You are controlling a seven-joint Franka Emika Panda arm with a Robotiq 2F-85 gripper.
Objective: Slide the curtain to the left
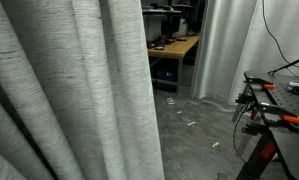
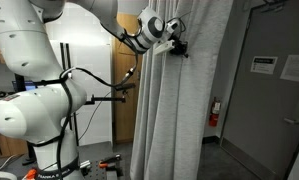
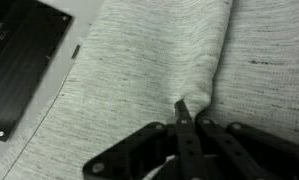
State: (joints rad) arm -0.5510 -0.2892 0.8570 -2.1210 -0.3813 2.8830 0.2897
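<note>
The curtain (image 1: 79,90) is light-grey woven cloth with deep vertical folds and fills the left half of an exterior view. It also hangs floor-length in the middle of an exterior view (image 2: 174,120). My gripper (image 2: 175,46) is high up at the curtain's upper part, reaching in from the left. In the wrist view the curtain (image 3: 149,60) fills most of the picture, and my gripper (image 3: 183,112) is shut, its black fingers pressed together with a raised fold of the cloth pinched at their tips.
A smoother, whiter curtain (image 1: 229,50) hangs further back. A wooden desk (image 1: 174,47) stands behind, and a black table with clamps (image 1: 279,105) is at the right. A grey door (image 2: 269,90) and a fire extinguisher (image 2: 215,112) are right of the curtain. The robot's base (image 2: 71,170) stands at the left.
</note>
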